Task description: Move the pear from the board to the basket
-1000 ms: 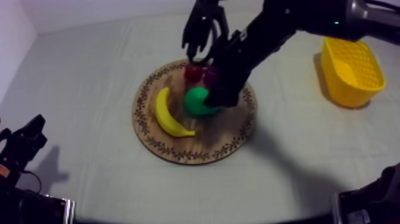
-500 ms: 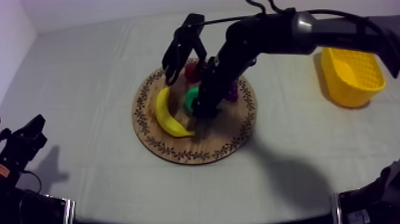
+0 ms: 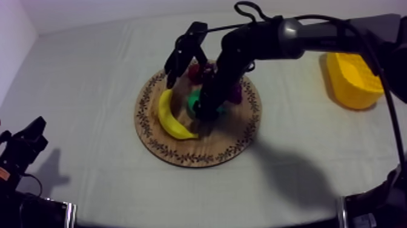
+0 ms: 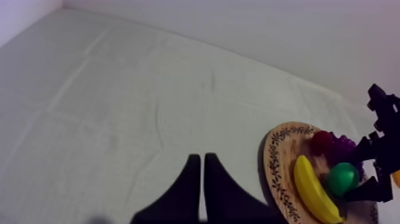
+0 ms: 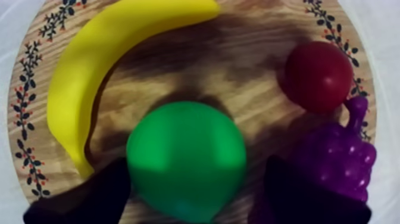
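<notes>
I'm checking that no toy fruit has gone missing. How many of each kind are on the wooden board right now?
banana: 1
pear: 1
bunch of grapes: 1
small red fruit: 1
Total: 4

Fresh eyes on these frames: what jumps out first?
The right gripper hangs over the wooden board at table centre, open and straddling the green pear. A banana, a small red fruit and purple grapes lie round the pear. The yellow basket sits at the table's right side, and the left gripper rests shut at the left.
</notes>
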Available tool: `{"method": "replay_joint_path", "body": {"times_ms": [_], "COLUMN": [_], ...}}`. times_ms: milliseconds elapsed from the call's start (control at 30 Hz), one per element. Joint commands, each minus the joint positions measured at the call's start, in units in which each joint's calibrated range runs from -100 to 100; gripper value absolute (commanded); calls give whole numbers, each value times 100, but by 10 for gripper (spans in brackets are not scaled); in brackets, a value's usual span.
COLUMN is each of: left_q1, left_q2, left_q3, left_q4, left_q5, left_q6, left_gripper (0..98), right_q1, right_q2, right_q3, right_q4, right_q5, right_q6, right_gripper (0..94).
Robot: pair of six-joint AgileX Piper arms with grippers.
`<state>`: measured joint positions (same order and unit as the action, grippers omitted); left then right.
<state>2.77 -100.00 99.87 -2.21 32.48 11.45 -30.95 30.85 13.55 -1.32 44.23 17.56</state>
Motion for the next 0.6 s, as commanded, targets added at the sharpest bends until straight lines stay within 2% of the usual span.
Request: {"method": "replay_joint_path", "body": {"times_ms": [0,567], "left_q1": [1,1], "left_q2": [0,0], "left_q3": [2,2], "left_q4": [-2,-2], "left_q5": [1,1], "left_q6": [3,2], "left_gripper": [1,1], "right_q1": [-8,-26], "right_q2": [40,275], "right_q3": [-28,-104], "right_q4": [-32,-30], "right_q5": [20,-9], "right_q6": [20,35], "right_gripper": [619,453]}}
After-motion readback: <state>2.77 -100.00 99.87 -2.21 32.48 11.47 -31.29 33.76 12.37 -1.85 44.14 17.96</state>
